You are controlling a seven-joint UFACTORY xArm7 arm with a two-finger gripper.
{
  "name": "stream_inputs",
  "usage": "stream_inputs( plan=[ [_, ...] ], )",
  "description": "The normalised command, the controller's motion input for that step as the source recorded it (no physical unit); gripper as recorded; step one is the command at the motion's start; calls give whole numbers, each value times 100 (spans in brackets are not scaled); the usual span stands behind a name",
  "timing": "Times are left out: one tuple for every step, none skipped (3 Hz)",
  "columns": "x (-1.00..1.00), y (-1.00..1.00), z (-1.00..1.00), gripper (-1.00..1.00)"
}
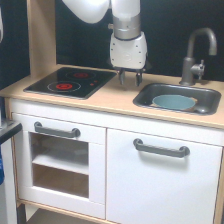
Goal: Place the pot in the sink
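The pot (pixel 173 102) is a round light blue-grey shape lying inside the sink (pixel 146 96), a dark grey basin set in the light wood counter at the exterior view's right. Only the pot's top shows above the basin's rim. My gripper (pixel 130 80) hangs pointing down over the counter, between the stovetop and the sink's left edge, apart from the pot. Its two dark fingers stand apart with nothing between them.
A black stovetop (pixel 72 81) with red rings lies at the left of the counter. A grey tap (pixel 196 55) stands behind the sink. A wooden side panel (pixel 41 35) rises at the back left. White cabinet doors with grey handles (pixel 161 148) are below.
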Motion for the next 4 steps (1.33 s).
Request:
stream_inputs(
  plan=[
    [-31, -8, 34, 100],
    [-33, -12, 36, 100],
    [-33, -14, 37, 99],
    [-34, -15, 41, 99]
  ],
)
